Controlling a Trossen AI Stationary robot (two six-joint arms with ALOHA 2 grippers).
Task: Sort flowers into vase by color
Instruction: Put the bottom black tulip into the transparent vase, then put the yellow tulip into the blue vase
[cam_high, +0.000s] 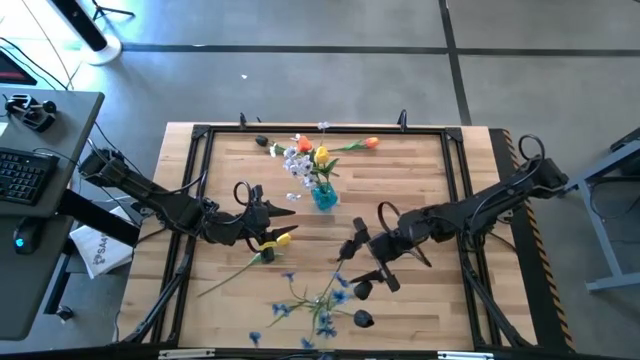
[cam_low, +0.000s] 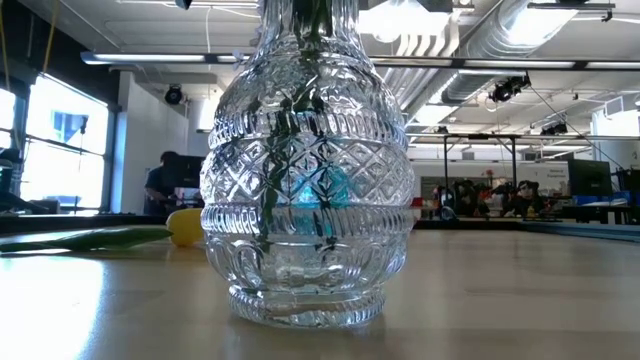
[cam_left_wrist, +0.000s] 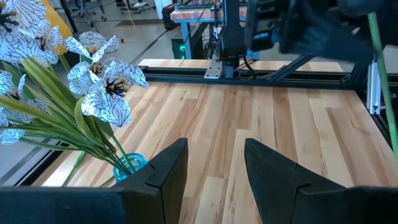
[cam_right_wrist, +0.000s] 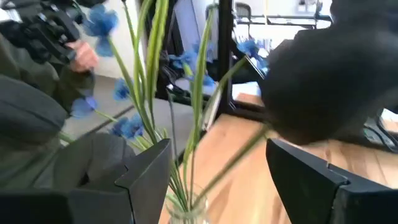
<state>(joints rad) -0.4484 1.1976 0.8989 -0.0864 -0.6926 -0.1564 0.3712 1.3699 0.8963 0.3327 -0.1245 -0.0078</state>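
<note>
My left gripper (cam_high: 279, 226) (cam_left_wrist: 214, 171) is open above bare wood, beside a yellow tulip (cam_high: 283, 239) (cam_low: 185, 226) that lies flat on the table. A small blue vase (cam_high: 323, 197) (cam_left_wrist: 130, 163) beyond it holds white sprays (cam_left_wrist: 102, 87) and orange and yellow tulips. My right gripper (cam_high: 363, 268) (cam_right_wrist: 217, 168) is open and faces a clear cut-glass vase (cam_low: 305, 190) (cam_right_wrist: 185, 210) that holds blue sprays (cam_high: 300, 300) and dark buds (cam_high: 362, 290) (cam_right_wrist: 323, 93). Another orange tulip (cam_high: 370, 143) lies near the far edge.
A black frame (cam_high: 200, 135) runs around the wooden table top. A keyboard and other gear sit on a side desk (cam_high: 30, 165) at the left. Bare wood (cam_high: 420, 180) lies between the blue vase and the right arm. A person (cam_low: 160, 185) shows in the room beyond.
</note>
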